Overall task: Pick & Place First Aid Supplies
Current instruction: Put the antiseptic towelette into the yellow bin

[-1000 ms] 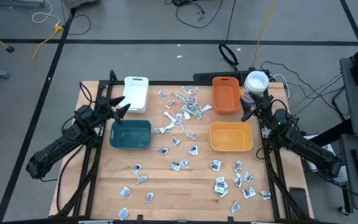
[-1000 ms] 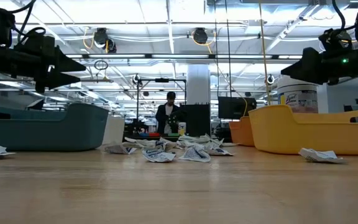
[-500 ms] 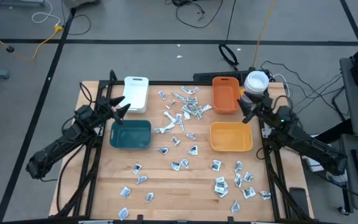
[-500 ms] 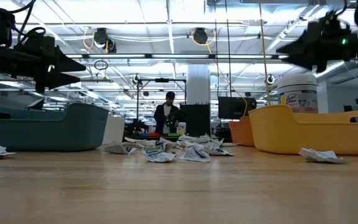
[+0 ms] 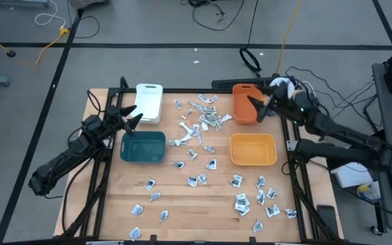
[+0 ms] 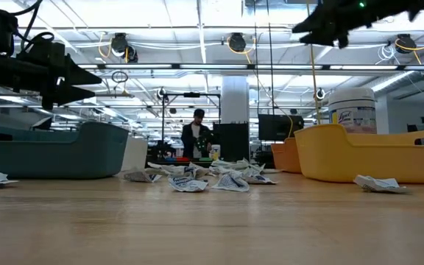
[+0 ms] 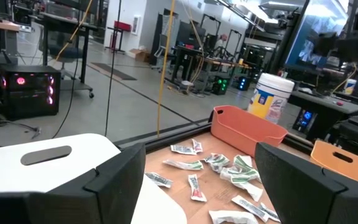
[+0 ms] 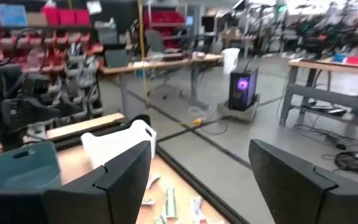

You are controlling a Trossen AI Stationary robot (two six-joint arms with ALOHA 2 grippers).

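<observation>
The first aid supplies are small white-grey packets strewn over the wooden table: a pile (image 5: 203,116) at the far middle, loose ones (image 5: 250,201) toward the near right, and the same pile in the left wrist view (image 7: 229,171). My left gripper (image 5: 135,116) hangs open and level between the white bin and the teal bin, holding nothing. My right gripper (image 5: 253,109) is open and high above the orange bin, near the top of the low view (image 6: 304,33), with nothing between its fingers.
A white bin (image 5: 149,102) and a teal bin (image 5: 143,147) stand on the left, an orange bin (image 5: 243,112) and a yellow bin (image 5: 253,150) on the right. A white-lidded tub (image 7: 272,96) stands at the far right corner. A person (image 6: 197,136) stands in the room beyond.
My right gripper has risen well above the table and swung from the right edge of the orange bin toward the far side and a little left, over the orange bin, staying open. The packets and bins have not moved.
</observation>
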